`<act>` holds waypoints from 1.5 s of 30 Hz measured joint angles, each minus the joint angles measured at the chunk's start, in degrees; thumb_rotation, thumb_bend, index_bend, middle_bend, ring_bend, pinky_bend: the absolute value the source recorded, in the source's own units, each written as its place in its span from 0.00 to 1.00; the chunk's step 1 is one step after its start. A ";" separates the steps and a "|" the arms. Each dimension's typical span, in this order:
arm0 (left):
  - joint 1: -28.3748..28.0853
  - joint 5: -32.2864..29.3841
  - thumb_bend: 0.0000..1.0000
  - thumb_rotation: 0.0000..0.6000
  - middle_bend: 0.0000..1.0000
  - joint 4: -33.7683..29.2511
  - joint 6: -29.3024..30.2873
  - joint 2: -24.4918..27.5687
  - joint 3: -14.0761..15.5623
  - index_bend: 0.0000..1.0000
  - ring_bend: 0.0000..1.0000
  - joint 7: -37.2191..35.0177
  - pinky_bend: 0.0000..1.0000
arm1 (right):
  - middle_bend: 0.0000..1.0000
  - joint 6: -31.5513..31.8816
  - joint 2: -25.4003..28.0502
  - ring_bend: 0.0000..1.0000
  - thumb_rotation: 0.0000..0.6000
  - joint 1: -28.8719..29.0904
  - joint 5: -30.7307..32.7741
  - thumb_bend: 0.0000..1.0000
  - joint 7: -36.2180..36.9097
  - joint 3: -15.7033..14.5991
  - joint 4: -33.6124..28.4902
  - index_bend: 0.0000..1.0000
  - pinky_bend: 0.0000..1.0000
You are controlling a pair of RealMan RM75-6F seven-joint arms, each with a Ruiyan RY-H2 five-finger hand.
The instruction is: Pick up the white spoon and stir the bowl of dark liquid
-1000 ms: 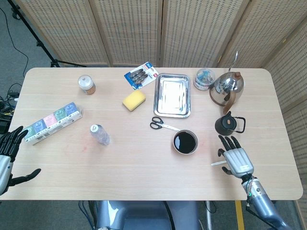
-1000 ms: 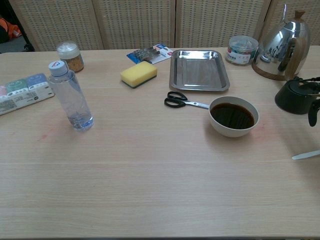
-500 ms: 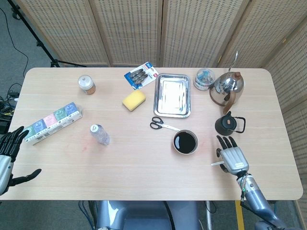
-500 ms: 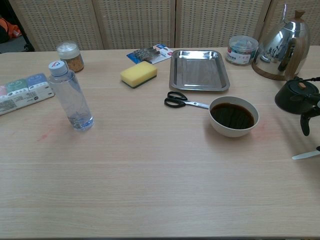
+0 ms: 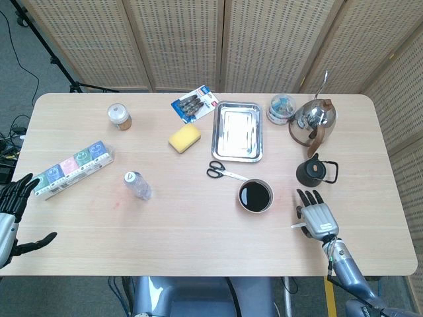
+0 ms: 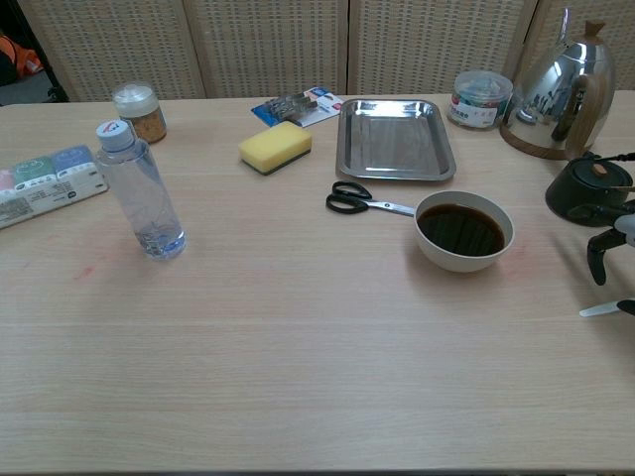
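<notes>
The white bowl of dark liquid (image 5: 256,195) stands right of the table's middle; it also shows in the chest view (image 6: 463,230). The white spoon (image 5: 296,226) lies flat on the table to the bowl's right, with only its end showing from under my right hand (image 5: 317,216). That hand is lowered to the spoon with fingers spread, palm down, holding nothing. In the chest view the spoon (image 6: 601,309) and some dark fingertips (image 6: 598,260) show at the right edge. My left hand (image 5: 13,212) is open over the table's left edge.
Black-handled scissors (image 5: 223,173) lie just left of the bowl. A small black teapot (image 5: 314,172) stands close behind my right hand, and a steel kettle (image 5: 312,121) further back. A steel tray (image 5: 237,131), yellow sponge (image 5: 184,138) and water bottle (image 5: 137,185) stand further left.
My right hand has come down to the spoon, its fingers coming further into the chest view. The spoon, the bowl and my left hand have not moved.
</notes>
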 measured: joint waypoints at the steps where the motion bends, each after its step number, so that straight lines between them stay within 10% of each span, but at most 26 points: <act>1: -0.02 -0.05 0.00 1.00 0.00 -0.01 -0.04 0.00 -0.01 0.00 0.00 0.03 0.00 | 0.00 -0.07 -0.17 0.00 1.00 0.09 0.08 0.37 0.03 -0.05 0.17 0.47 0.00; 45: -0.33 -0.62 0.00 1.00 0.00 -0.06 -0.87 0.29 -0.12 0.00 0.00 -0.41 0.00 | 0.00 -2.03 -3.69 0.00 1.00 1.98 2.74 0.39 -0.71 -1.69 4.07 0.48 0.00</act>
